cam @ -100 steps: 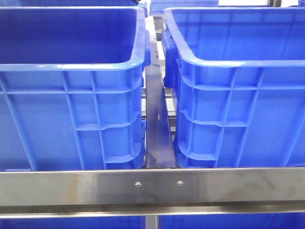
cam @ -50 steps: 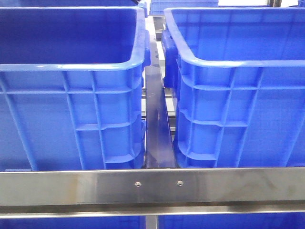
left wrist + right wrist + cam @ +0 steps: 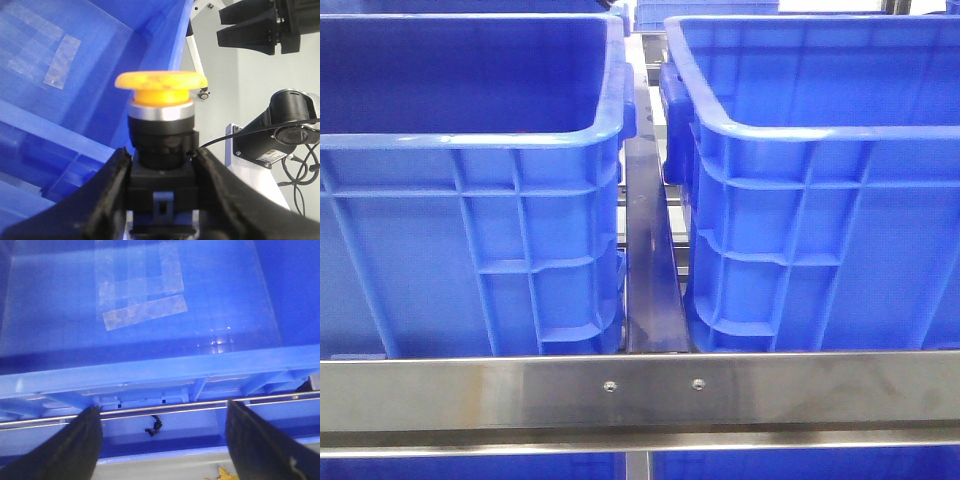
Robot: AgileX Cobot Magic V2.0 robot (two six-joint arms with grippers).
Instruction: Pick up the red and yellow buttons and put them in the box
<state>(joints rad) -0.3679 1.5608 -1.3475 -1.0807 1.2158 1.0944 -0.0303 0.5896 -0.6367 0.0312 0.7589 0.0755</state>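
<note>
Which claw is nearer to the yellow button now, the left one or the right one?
Left. The left claw grips the yellow button by its black body. The right claw is open and empty above a blue crate.

Front cam sits low, facing forward, right up against two blue crates (image 3: 470,230). Both wrist cams peer down into crates close up too.
</note>
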